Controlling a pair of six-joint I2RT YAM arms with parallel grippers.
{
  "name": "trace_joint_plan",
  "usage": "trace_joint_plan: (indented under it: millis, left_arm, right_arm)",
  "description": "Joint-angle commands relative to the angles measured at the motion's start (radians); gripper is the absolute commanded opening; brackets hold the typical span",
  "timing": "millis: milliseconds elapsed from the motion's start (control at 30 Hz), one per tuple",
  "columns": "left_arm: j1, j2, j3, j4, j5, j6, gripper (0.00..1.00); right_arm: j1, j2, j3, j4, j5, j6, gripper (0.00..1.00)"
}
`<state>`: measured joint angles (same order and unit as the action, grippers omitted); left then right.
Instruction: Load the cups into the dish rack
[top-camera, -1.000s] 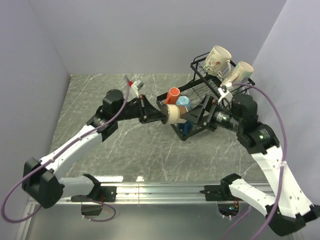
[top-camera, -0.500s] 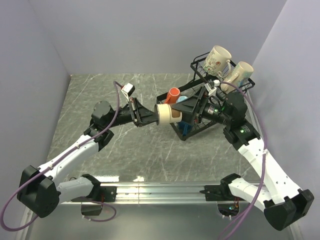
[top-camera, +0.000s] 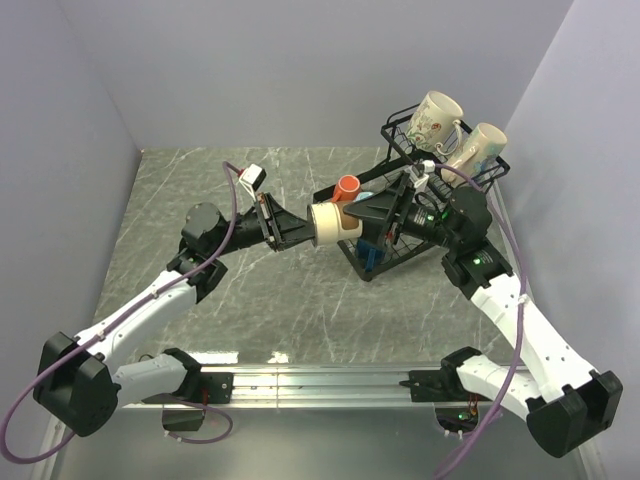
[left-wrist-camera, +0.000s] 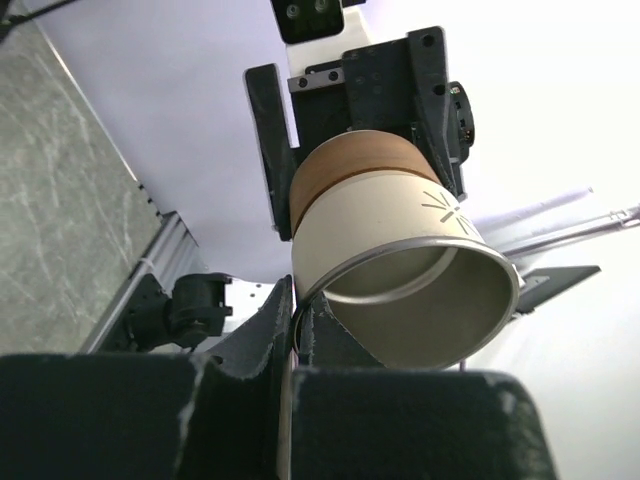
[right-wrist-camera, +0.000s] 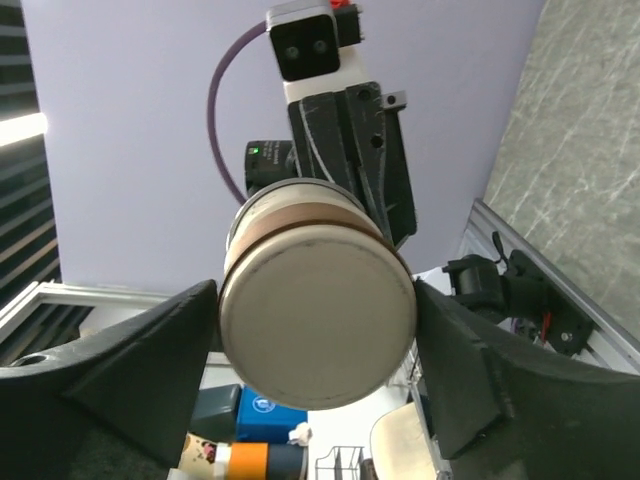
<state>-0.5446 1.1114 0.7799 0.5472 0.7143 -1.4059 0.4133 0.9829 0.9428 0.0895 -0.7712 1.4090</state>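
Observation:
My left gripper (top-camera: 311, 228) is shut on the rim of a small steel-lined cup (top-camera: 332, 224), cream outside with a brown band, and holds it sideways in the air left of the black wire dish rack (top-camera: 408, 256). In the left wrist view my fingertips (left-wrist-camera: 277, 300) pinch the cup's rim (left-wrist-camera: 400, 270). My right gripper (top-camera: 352, 220) is open, its fingers either side of the cup's base (right-wrist-camera: 318, 315). A floral mug (top-camera: 437, 122) and a cream mug (top-camera: 478, 146) sit in the upper basket. An orange mug (top-camera: 347, 187) and a blue mug (top-camera: 367, 201) sit in the lower tray.
The rack stands at the far right of the grey marble table (top-camera: 200, 180), close to the right wall. Both arms meet in mid-air over the middle of the table. A metal rail (top-camera: 320, 380) runs along the near edge.
The cup has shifted a little left with my left gripper. My right arm has followed, and its open fingers now straddle the cup's base.

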Motion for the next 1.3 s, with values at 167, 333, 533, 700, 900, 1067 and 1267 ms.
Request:
trace_joint_plan:
  millis: [167,333,533,700,900,1067,1267]
  left_arm:
    - [-0.005,-0.044,0.01,-0.066,-0.09,0.088,0.0]
    - [-0.003,-0.039,0.024,-0.14,-0.108,0.126,0.19]
    - [-0.002,-0.076,0.105,-0.43,-0.148,0.269,0.94]
    - [0.006,-0.159,0.122,-0.724,-0.255,0.361,0.99]
    - [0.009,-0.257,0.096,-0.897,-0.334,0.404,0.97]
    - [0.011,-0.318,0.074,-0.949,-0.343,0.401,0.97]
    - [0.011,-0.321,0.111,-1.02,-0.342,0.415,0.96]
  right_arm:
    - [-0.002,0.037,0.097,0.033,-0.063,0.019,0.36]
    - [-0.007,0.046,0.12,0.001,-0.077,-0.005,0.07]
    - [-0.121,0.092,0.314,-0.42,-0.053,-0.283,0.0]
    - [-0.218,0.193,0.532,-0.931,0.255,-0.684,0.0]
    - [-0.194,0.235,0.617,-1.105,0.734,-0.913,0.0]
    - [-0.143,0.252,0.539,-1.067,1.059,-0.946,0.0]
    - [-0.12,0.321,0.472,-0.955,1.13,-0.958,0.0]
